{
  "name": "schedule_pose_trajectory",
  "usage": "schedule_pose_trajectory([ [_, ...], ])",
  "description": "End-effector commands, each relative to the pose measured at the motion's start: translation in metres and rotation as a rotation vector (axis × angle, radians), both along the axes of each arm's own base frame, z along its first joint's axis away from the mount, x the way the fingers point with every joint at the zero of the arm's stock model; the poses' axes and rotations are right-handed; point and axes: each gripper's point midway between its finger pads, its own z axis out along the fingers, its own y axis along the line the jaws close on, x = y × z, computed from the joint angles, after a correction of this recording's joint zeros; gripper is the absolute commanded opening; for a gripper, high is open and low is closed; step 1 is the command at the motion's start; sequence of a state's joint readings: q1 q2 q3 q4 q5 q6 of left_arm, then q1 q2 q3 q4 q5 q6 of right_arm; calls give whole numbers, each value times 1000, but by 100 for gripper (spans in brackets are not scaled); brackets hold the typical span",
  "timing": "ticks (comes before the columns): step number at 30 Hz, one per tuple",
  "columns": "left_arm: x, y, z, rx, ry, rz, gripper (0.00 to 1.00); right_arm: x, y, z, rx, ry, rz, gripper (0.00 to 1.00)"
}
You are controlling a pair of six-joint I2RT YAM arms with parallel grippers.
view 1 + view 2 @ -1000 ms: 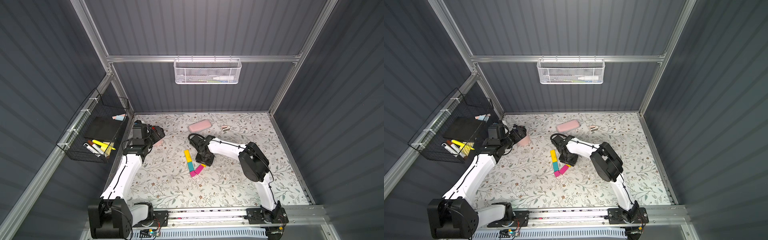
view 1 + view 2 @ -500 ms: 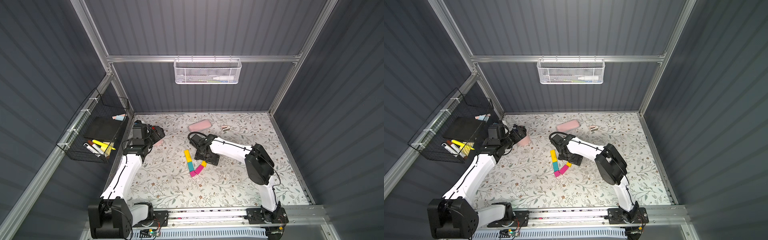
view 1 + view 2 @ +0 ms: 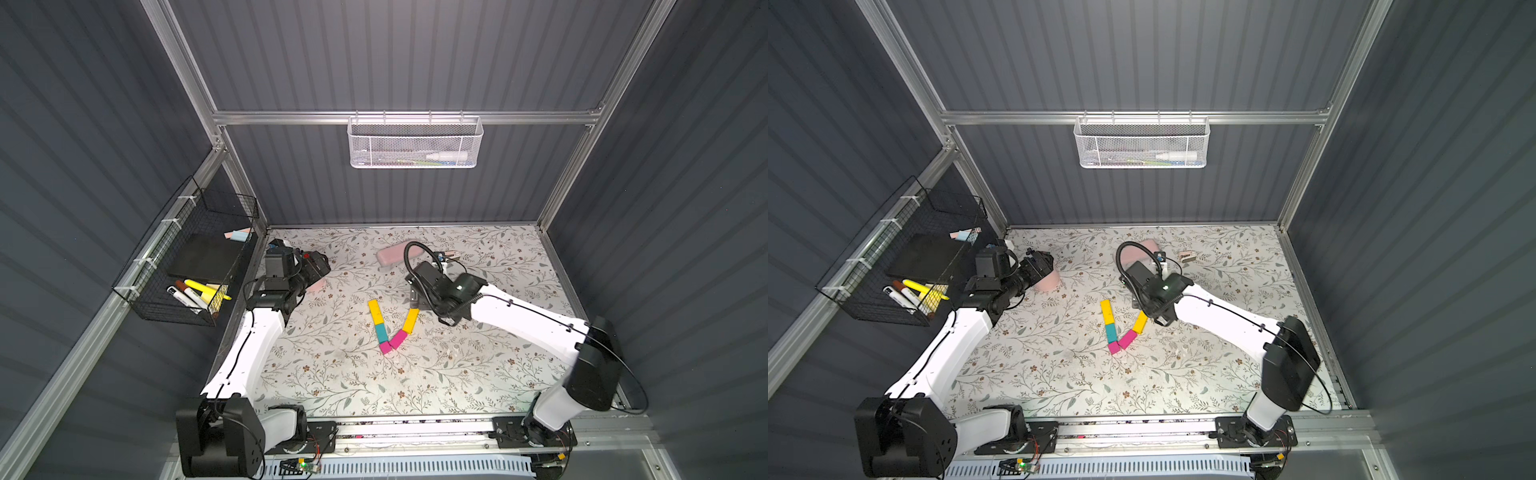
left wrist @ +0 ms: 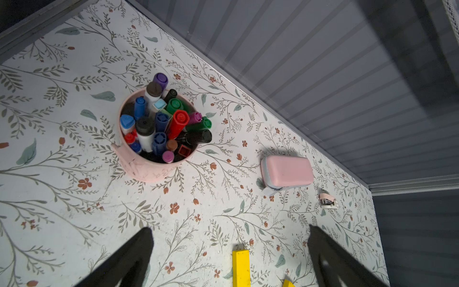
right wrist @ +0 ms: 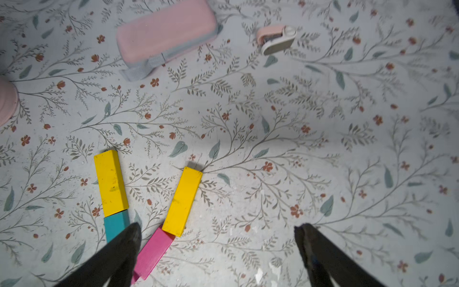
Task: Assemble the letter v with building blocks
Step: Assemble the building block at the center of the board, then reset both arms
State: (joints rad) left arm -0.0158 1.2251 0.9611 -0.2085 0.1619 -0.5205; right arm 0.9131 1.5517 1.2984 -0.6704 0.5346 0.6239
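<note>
Five building blocks (image 3: 381, 333) laid flat near the middle of the floral table (image 3: 332, 382), end to end as the letter v (image 3: 1127, 338), open end toward the far wall. Left stroke, far to near: long yellow block (image 3: 376, 312), teal block (image 3: 1111, 331), short magenta block (image 3: 386, 347) at the tip, each touching the next. Right stroke: longer magenta block (image 5: 155, 251) running from the tip to the second yellow block (image 5: 182, 201), met at a slight offset in the right wrist view. Right gripper (image 5: 218, 228) lifted well above the table, moving away from that yellow block, spread wide with nothing between the jaws. One fingertip (image 5: 129, 238) drawn across the teal and magenta blocks in that view, without contact. Left gripper (image 4: 229, 229) parked at the far left, likewise spread wide and empty, beside a pink cup of markers (image 4: 149, 169). Pale pink case (image 4: 288, 171) and small pink-and-white item (image 4: 327, 201) set near the far wall, well apart from the blocks. Black wire basket (image 3: 174, 311) with markers hung on the left wall; white mesh basket (image 3: 374, 149) on the far wall.
</note>
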Motion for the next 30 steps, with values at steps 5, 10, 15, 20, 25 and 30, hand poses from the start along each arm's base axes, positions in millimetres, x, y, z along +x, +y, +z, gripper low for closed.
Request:
schedule_pose_trajectory([
  [5, 15, 5, -6, 80, -51, -24, 99, 33, -81, 53, 70, -358, 106, 99],
  [10, 25, 18, -22, 126, -59, 34, 99, 44, -139, 31, 3, -318, 45, 99],
  [15, 26, 28, -20, 154, -138, 92, 100, 59, -182, 10, 79, -297, -95, 99],
  [20, 27, 25, -25, 149, -143, 77, 99, 67, -172, 10, 128, -261, -45, 99],
  [25, 27, 22, -30, 150, -134, 57, 100, 76, -160, -5, 186, -162, -51, 99],
  [30, 26, 27, -29, 179, -145, 72, 99, 73, -174, -18, 101, -197, -61, 99],
])
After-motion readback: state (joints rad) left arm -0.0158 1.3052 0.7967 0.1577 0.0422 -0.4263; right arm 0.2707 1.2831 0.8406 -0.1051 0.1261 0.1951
